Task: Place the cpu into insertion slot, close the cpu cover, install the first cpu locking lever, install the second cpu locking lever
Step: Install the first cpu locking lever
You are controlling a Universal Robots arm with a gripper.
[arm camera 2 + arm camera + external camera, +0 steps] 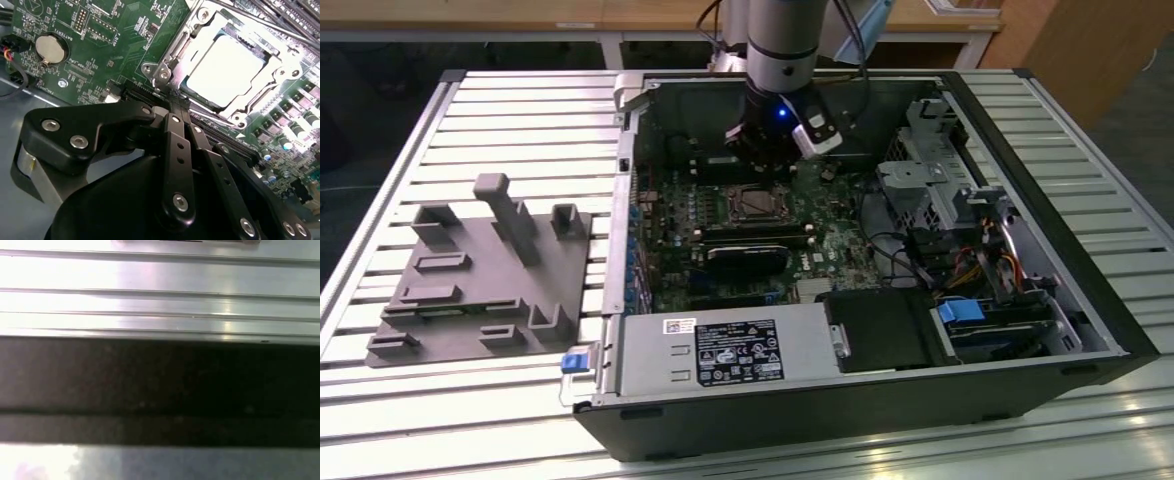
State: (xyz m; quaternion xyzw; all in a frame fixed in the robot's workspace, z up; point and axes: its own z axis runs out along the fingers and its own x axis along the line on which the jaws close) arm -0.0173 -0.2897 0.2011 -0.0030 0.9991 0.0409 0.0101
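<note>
one arm drops straight down — end effector [767, 150] above the cpu [226, 70], fingers' state unclear.

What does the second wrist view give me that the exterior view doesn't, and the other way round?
Second wrist view: a close look at the cpu lying in the insertion slot, with the cpu cover closed down around it, a coin battery on the board, and the gripper linkage just short of the socket.

Exterior view: the whole computer case on the slatted table, the grey fixture block at the exterior view's left, the power supply and the arm reaching in.

Both: the green motherboard and the socket with the cpu seated.
</note>
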